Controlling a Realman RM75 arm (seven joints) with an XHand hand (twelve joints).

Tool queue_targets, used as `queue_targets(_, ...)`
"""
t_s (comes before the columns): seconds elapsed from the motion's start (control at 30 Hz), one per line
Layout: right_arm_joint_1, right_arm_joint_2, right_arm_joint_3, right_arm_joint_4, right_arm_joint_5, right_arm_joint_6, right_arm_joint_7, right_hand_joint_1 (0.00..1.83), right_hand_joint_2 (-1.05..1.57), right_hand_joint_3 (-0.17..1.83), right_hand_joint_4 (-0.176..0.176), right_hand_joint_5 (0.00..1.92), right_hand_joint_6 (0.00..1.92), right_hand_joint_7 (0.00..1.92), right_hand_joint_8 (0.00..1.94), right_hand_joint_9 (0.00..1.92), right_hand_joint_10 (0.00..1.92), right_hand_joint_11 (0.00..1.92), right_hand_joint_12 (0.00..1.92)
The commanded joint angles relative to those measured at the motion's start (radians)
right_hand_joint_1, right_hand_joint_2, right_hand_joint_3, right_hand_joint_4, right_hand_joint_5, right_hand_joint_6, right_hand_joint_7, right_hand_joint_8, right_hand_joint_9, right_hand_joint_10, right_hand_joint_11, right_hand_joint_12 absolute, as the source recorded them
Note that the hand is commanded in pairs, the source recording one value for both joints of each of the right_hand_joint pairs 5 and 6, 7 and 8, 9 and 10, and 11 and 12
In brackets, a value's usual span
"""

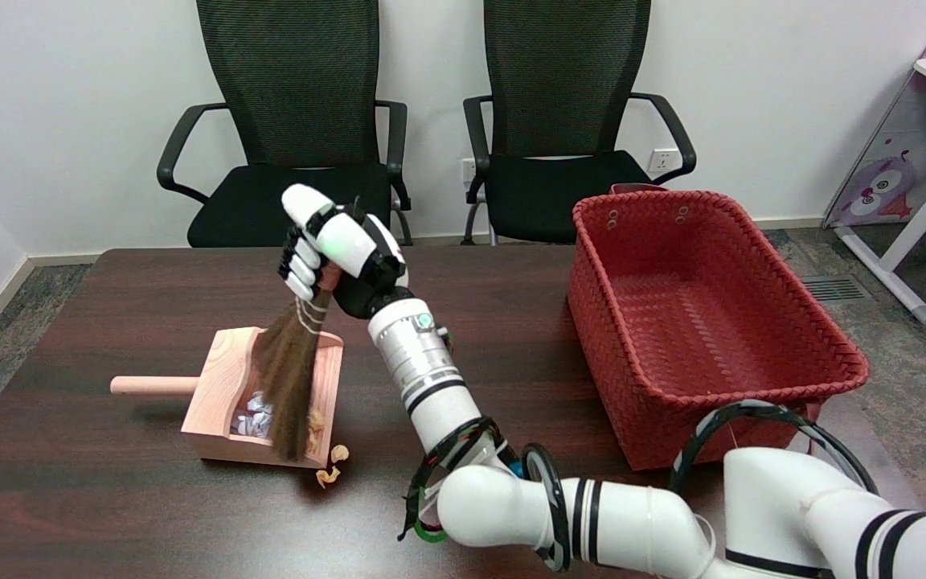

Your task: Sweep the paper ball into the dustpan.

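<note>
My right hand grips the handle of a small brown straw broom, raised above the table. The bristles hang down and left over the open mouth of the wooden dustpan, tips near its front lip. White-blue paper balls lie inside the pan, partly hidden behind the bristles. Two small tan scraps lie on the table just outside the pan's right front corner. The pan's round handle points left.
A large red woven basket stands on the right of the dark wooden table. Two black office chairs stand behind the table's far edge. My right arm crosses the middle of the table.
</note>
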Motion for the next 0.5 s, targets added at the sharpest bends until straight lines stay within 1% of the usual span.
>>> queue_targets(0.03,0.074,0.04,0.009,-0.009,-0.1,0.004,0.488,0.91,1.5,1.51,0.0,1.92,1.92,1.92,1.92,1.92,1.92,1.92,1.92)
queue_targets(0.2,0.073,0.074,0.007,-0.039,-0.185,0.092,0.492,0.92,1.47,1.53,-0.001,1.92,1.92,1.92,1.92,1.92,1.92,1.92,1.92)
queue_targets(0.3,0.044,0.112,0.011,-0.074,-0.244,0.14,0.472,0.91,1.38,1.65,0.0,1.92,1.92,1.92,1.92,1.92,1.92,1.92,1.92)
queue_targets(0.4,0.001,0.158,0.023,-0.171,-0.24,0.147,0.382,0.88,1.35,1.79,0.011,1.92,1.92,1.92,1.92,1.92,1.92,1.92,1.92)
queue_targets(0.5,-0.052,0.206,0.072,-0.285,-0.232,0.147,0.244,0.86,1.34,1.83,0.016,1.92,1.92,1.92,1.92,1.92,1.92,1.92,1.92)
